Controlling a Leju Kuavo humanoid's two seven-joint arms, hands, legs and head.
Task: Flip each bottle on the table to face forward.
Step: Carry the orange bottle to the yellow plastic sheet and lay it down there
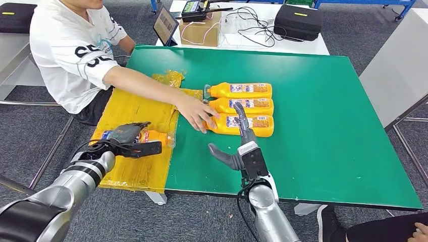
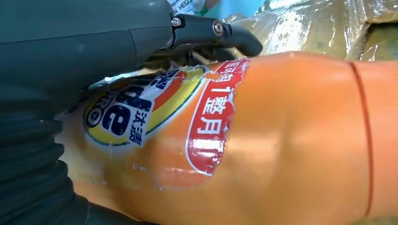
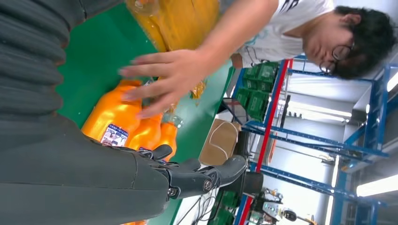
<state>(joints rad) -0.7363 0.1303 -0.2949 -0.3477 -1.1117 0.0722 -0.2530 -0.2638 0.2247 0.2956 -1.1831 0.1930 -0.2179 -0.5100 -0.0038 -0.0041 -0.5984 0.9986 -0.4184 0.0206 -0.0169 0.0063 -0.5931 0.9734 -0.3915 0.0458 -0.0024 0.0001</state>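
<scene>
Table: green table (image 1: 323,126) is filling the frame's centre.
Bottles: three orange bottles (image 1: 242,107) are lying mid-frame; a fourth bottle (image 1: 151,136) lower left.
Left hand (image 1: 132,140): open at the fourth bottle.
Right hand (image 1: 241,143): hovering open beside the nearest of the three.
Person's hand (image 1: 194,114): touching that bottle's neck.

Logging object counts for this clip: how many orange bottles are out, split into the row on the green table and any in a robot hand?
Row on the green table: 3
In the left hand: 0
On the yellow plastic: 1
Total: 4

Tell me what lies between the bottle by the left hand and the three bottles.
In the head view, the person's hand, yellow plastic and green mat lie between.
</scene>
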